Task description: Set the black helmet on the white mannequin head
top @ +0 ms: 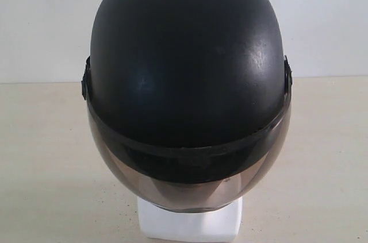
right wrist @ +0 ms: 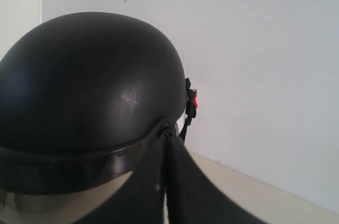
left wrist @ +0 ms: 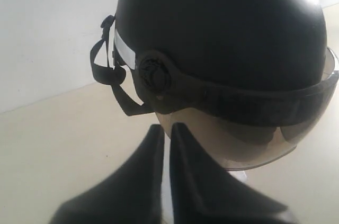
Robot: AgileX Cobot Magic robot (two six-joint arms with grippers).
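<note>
The black helmet (top: 184,65) sits upright on the white mannequin head, of which only the square base (top: 190,220) shows below the smoky visor (top: 190,188). Neither gripper appears in the exterior view. In the left wrist view my left gripper (left wrist: 167,127) is shut on nothing, its tips just under the helmet (left wrist: 228,33) near the round visor pivot (left wrist: 153,78). A chin strap (left wrist: 106,65) hangs loose at the helmet's back. In the right wrist view my right gripper (right wrist: 167,133) is shut, its tips up against the helmet's (right wrist: 90,81) other visor pivot; whether they touch it I cannot tell.
The mannequin stands on a beige tabletop (top: 46,157) in front of a plain white wall (top: 46,19). A small red buckle piece (right wrist: 194,103) shows on the strap at the helmet's rear edge.
</note>
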